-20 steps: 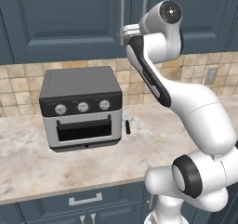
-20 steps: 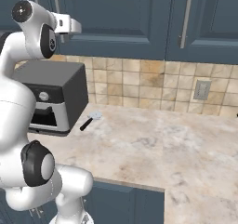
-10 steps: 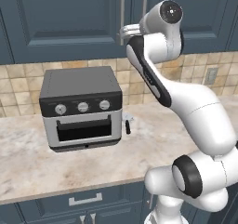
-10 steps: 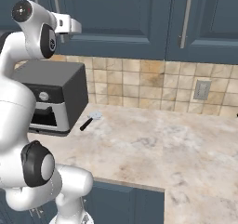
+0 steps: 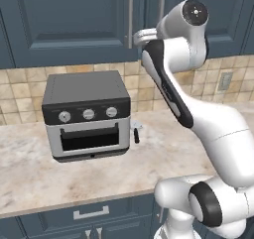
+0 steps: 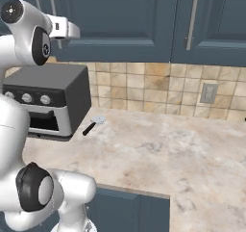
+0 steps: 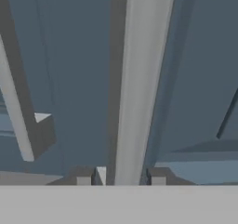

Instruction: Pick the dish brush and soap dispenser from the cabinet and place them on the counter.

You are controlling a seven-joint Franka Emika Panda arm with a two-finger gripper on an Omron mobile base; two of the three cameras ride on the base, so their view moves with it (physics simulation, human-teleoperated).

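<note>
My pincer grips the long silver bar handle of the slightly open dark blue-grey cabinet; brush and soap remain unfetched.

You have a dark toaster oven with 3 round knobs along its front, standing close to the tan tiled backsplash. Just beside its right side lies a small white item with a short black handle. A wall outlet sits in the tiles.
</note>
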